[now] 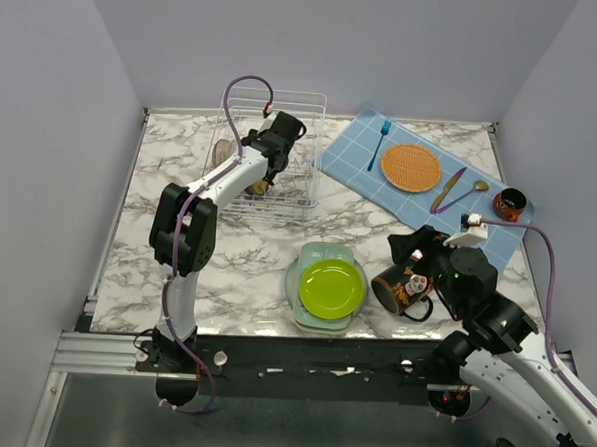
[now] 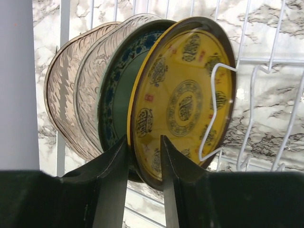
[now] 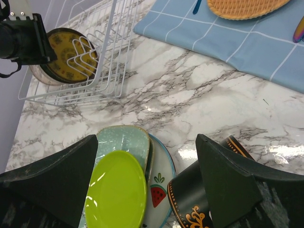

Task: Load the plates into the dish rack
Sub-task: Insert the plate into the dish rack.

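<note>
The white wire dish rack [image 1: 303, 104] stands at the back left. Several plates stand on edge in it: two brownish ribbed ones [image 2: 66, 90], a teal-patterned one [image 2: 116, 95] and a yellow patterned one [image 2: 183, 95]. My left gripper [image 2: 144, 142] reaches into the rack, open, its jaws parted on either side of the yellow plate's lower rim. A stack lies at the front: a lime-yellow plate [image 1: 330, 287] on a mint-green rounded-square one [image 1: 327, 253], with a watermelon plate [image 3: 164, 185] below. My right gripper [image 3: 147, 140] hovers open above the black mug right of the stack, holding nothing.
A black decorated mug [image 1: 400, 289] lies on its side right of the stack, under my right gripper. A blue cloth [image 1: 420, 195] at the back right holds an orange woven mat [image 1: 411, 167], a blue fork [image 1: 379, 143], cutlery [image 1: 450, 191] and a small dark cup [image 1: 509, 205].
</note>
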Tool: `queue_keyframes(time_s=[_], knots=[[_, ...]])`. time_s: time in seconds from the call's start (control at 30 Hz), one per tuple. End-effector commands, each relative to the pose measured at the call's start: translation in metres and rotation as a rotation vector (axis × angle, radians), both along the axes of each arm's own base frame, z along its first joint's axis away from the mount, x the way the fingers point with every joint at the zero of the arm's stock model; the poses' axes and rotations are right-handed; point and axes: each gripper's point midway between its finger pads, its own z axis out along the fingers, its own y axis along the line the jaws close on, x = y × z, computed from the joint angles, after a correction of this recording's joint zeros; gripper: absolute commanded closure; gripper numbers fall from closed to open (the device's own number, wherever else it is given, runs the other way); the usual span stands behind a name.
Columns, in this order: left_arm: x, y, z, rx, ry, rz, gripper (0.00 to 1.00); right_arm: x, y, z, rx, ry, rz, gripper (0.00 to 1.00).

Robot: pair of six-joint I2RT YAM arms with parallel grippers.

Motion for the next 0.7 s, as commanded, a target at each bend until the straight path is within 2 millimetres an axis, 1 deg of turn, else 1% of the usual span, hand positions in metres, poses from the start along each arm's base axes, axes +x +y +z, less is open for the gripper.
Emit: queue_keyframes(time_s=[0.0, 0.07, 0.1, 0.17, 0.2, 0.23, 0.3, 0.33, 0.4, 0.47, 0.5, 0.57, 0.6, 0.67], knots=[[-0.003, 0.007, 0.0, 0.009, 0.012, 0.008, 0.58, 0.001, -0.001, -0.003, -0.02, 0.008, -0.005, 0.08], [-0.003, 0.009, 0.002, 0.014, 0.001, 0.015, 0.54, 0.001, -0.001, -0.003, -0.02, 0.008, -0.007, 0.08], [-0.003, 0.009, 0.008, 0.01, -0.015, 0.016, 0.48, 0.001, -0.001, -0.003, -0.022, 0.008, -0.006, 0.08], [-0.001, 0.01, 0.017, -0.001, -0.042, 0.016, 0.44, 0.001, -0.001, -0.004, -0.024, 0.01, -0.006, 0.08], [0.0, 0.009, 0.025, -0.013, -0.058, 0.015, 0.41, 0.002, -0.001, -0.003, -0.022, 0.008, -0.006, 0.08], [0.0, 0.008, 0.03, -0.019, -0.068, 0.011, 0.4, 0.002, -0.001, -0.003, -0.023, 0.009, -0.006, 0.08], [0.003, 0.007, 0.05, -0.038, -0.107, 0.003, 0.39, 0.002, 0.0, -0.004, -0.027, 0.012, -0.003, 0.08], [0.004, 0.006, 0.056, -0.044, -0.12, -0.002, 0.39, 0.003, 0.0, -0.005, -0.031, 0.015, -0.004, 0.08], [0.006, 0.001, 0.08, -0.086, -0.168, -0.029, 0.38, 0.004, 0.001, -0.006, -0.034, 0.019, -0.004, 0.08], [0.009, -0.005, 0.093, -0.124, -0.211, -0.055, 0.38, 0.005, 0.003, -0.008, -0.039, 0.028, -0.001, 0.08], [0.008, -0.009, 0.105, -0.154, -0.235, -0.084, 0.37, 0.005, 0.004, -0.008, -0.04, 0.03, 0.005, 0.08], [0.008, -0.014, 0.113, -0.183, -0.262, -0.106, 0.37, 0.007, 0.008, -0.011, -0.054, 0.044, 0.016, 0.08], [0.005, -0.017, 0.123, -0.21, -0.28, -0.128, 0.37, 0.007, 0.011, -0.013, -0.062, 0.052, 0.031, 0.08], [0.003, -0.027, 0.126, -0.263, -0.288, -0.179, 0.35, 0.009, 0.017, -0.015, -0.086, 0.056, 0.066, 0.08]])
